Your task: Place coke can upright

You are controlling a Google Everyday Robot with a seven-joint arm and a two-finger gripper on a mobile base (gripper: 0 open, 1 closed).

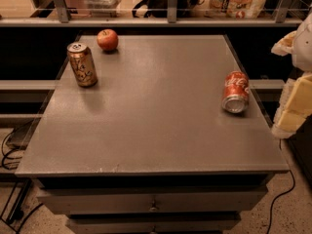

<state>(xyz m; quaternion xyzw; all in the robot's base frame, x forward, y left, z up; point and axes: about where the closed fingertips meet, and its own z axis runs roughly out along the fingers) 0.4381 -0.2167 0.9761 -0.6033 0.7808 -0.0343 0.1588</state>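
We judge the task barely begun: the coke can (236,92) lies sideways near the worktop's (156,130) right edge, with our pincer (294,101) off that edge and its jaws open and empty.

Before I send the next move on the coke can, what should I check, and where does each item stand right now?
1. Coke can upright: not ok. It lies on its side, silver end toward the camera.
2. Gripper on the can: not ok. It is at the right edge of view, apart from the can.
3. Room around the can: ok. The gold-brown can and apple are far left.
4. Can fully on the table: ok, though near its right edge.
5. Can undamaged: cannot tell.
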